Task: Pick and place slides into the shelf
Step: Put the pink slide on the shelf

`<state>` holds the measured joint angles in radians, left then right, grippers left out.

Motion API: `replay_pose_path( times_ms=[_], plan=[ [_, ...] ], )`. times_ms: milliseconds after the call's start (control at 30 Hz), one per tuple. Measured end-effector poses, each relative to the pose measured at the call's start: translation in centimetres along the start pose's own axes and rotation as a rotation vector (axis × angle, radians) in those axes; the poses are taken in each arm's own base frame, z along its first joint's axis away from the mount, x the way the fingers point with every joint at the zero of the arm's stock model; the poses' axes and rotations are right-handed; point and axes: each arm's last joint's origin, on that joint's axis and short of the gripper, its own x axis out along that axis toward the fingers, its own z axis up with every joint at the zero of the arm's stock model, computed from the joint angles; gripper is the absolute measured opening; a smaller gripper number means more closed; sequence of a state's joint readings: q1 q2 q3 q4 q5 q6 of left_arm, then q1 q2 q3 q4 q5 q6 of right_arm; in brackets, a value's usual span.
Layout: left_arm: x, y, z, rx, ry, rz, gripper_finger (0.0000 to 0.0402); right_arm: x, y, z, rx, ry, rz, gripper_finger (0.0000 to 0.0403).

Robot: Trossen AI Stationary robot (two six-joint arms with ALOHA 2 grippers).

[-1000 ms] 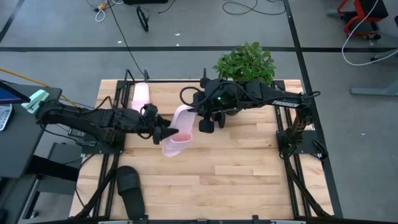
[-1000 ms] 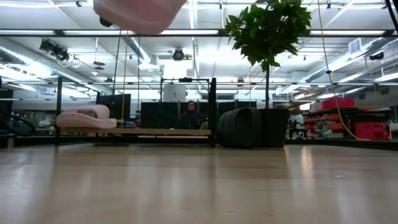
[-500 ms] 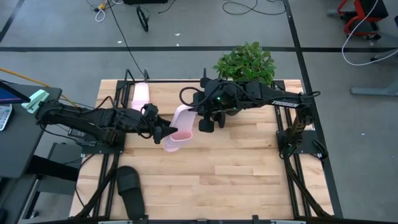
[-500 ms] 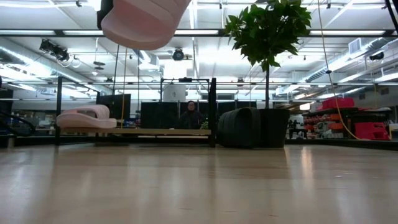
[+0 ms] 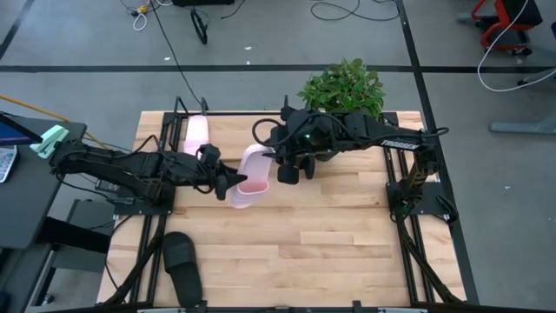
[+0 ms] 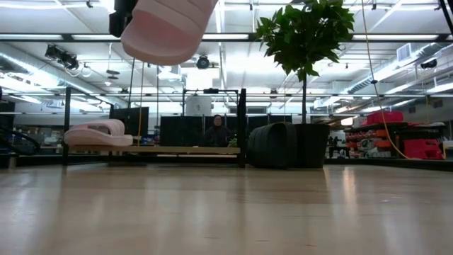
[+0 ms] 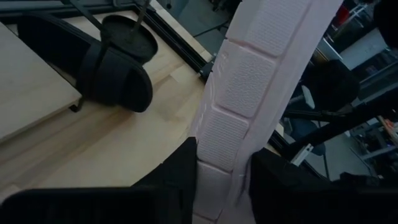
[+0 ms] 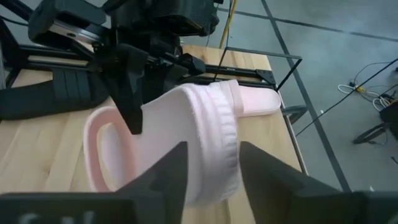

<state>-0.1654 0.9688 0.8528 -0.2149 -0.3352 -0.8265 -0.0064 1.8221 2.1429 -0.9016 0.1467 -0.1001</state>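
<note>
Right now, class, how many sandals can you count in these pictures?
3. One pink sandal is held in the air between the two arms, another pink sandal rests on the shelf, and a black sandal lies at the table's near-left corner. Others may be hidden.

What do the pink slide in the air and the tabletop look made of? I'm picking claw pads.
The pink slide looks like soft matte foam: a thick moulded body, ribbed strap and blocky embossed sole. The tabletop looks like pale wood planks with a light sheen; board seams and grain show, and the low view catches faint reflections.
</note>
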Motion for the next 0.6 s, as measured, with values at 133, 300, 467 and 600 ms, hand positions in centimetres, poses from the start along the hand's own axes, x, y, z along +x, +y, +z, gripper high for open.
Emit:
replay_pose_path(
  times_ms=[133,300,467,600],
  plan=[
    [0.0,0.0,0.1,-0.002,-0.011,0.005,0.0122,0.0,0.0,-0.1,-0.001,0.005,0.001,0.0189],
    [-0.3,-0.2,0.4,-0.014,-0.040,-0.020,0.0125,-0.6,-0.2,0.1,0.001,-0.004,-0.028,0.0217],
    [-1.1,0.0,1.2,-0.021,-0.082,-0.030,0.0112,-3.5,-0.8,0.5,0.054,-0.052,-0.093,0.0224],
    [-2.0,0.5,2.2,-0.044,-0.132,-0.029,0.0114,-5.7,-1.2,0.7,0.076,-0.086,-0.103,0.0218]
  ],
)
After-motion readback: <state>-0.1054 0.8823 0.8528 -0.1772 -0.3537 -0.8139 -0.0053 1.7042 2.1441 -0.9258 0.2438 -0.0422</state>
